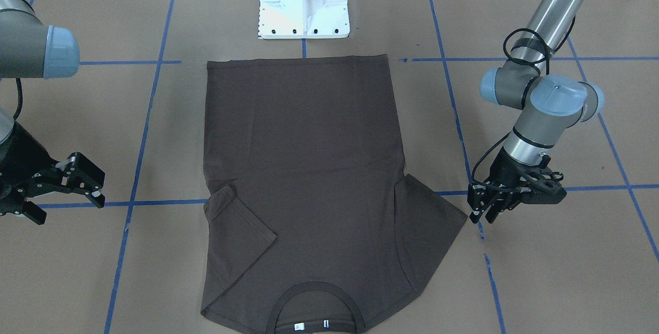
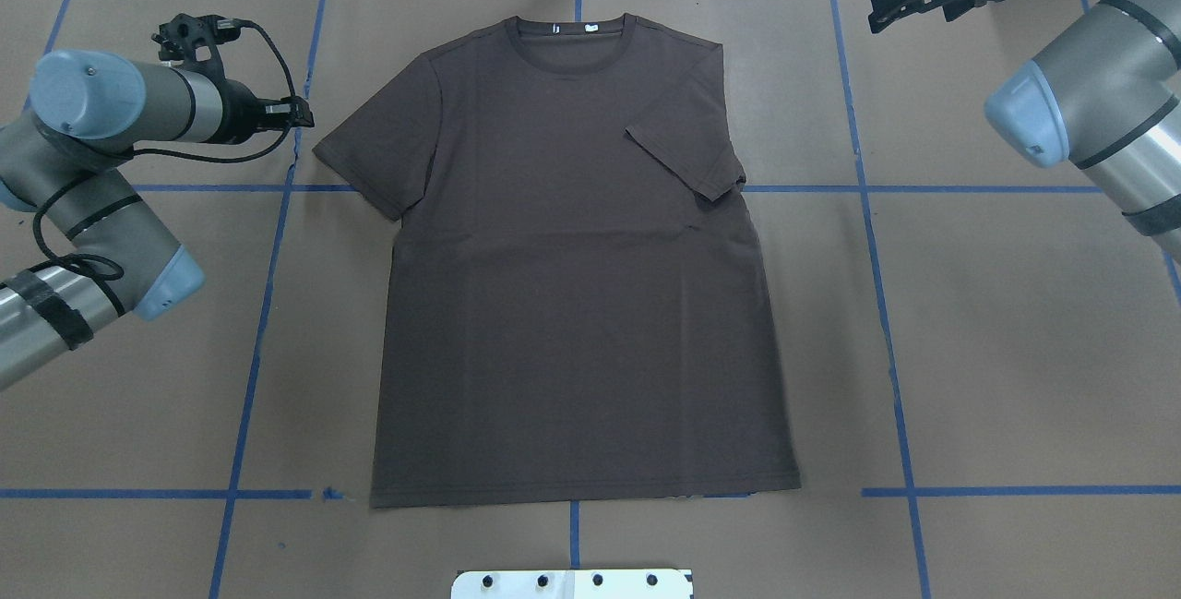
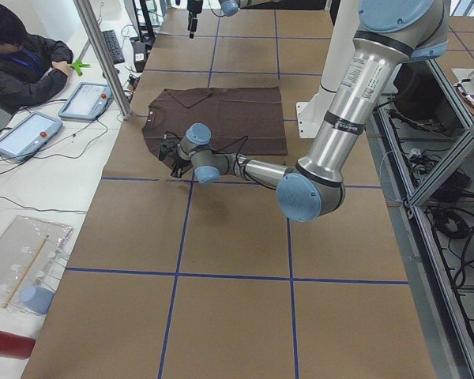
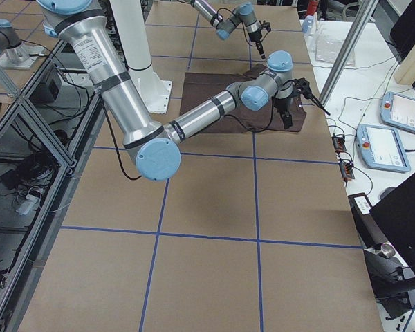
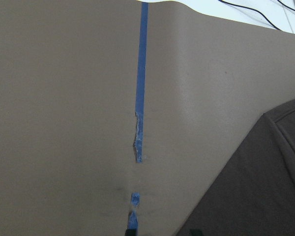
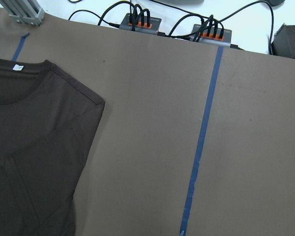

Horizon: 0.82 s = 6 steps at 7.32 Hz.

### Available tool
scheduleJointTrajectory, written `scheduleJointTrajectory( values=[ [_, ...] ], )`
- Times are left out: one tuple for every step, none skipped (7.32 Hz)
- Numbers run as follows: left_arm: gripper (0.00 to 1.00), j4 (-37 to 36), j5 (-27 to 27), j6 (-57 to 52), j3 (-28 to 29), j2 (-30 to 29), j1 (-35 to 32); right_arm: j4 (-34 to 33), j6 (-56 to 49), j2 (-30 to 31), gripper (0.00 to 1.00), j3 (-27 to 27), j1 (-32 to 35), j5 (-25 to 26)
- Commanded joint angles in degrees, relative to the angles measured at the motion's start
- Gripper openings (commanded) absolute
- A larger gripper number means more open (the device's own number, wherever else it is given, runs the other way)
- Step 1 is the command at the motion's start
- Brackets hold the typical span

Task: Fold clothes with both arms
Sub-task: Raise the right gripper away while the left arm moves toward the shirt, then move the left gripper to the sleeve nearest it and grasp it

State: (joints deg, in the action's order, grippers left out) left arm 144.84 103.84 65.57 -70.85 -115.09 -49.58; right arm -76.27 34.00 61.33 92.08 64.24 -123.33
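Brown T-shirt (image 2: 572, 304) flat on counter (image 2: 1015, 350), white pedestal (image 1: 304, 4) just off its hem, right-side sleeve (image 2: 687, 156) folded onto its body, left-side sleeve (image 2: 378, 151) spread, left hand (image 1: 483, 218) released beside that sleeve's tip, right hand (image 1: 69, 210) released, well off its right side

front view's edges cut off the t-shirt collar (image 1: 315, 286) and the right tool (image 1: 67, 208).

Brown paper table cover (image 2: 1015, 350), flat, gridded with blue tape lines (image 2: 884, 331). White metal pedestal base (image 1: 304, 2) stands on the paper. Grey power strips with orange plugs (image 6: 140, 20) lie just past the paper's edge. Seated operator in dark jacket (image 3: 20, 55) near two grey touchscreen pendants (image 3: 87, 101) on the white side table (image 3: 39, 189).
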Motion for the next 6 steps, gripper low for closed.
scheduleJointTrajectory(
  values=[
    [0.47,0.5,-1.4,0.1,1.2,-0.5,1.7,0.1,0.0,0.2,1.0,0.1,0.0,0.0],
    [0.47,0.5,-1.5,0.2,1.2,-0.6,2.1,0.1,0.0,0.2,1.0,0.1,0.0,0.0],
    [0.47,0.4,-2.0,0.2,1.2,-0.6,2.6,0.1,0.0,0.2,1.0,0.1,0.0,0.1],
    [0.47,0.4,-2.6,0.2,1.2,-0.5,3.0,0.1,0.0,0.3,1.0,0.1,0.0,0.2],
    [0.47,0.4,-2.6,0.2,1.4,-0.5,3.0,0.1,0.0,0.3,1.0,0.1,0.0,0.2],
    [0.47,0.3,-2.6,0.1,1.4,-0.5,3.1,0.1,0.0,0.3,1.0,0.1,0.0,0.2]
  ],
)
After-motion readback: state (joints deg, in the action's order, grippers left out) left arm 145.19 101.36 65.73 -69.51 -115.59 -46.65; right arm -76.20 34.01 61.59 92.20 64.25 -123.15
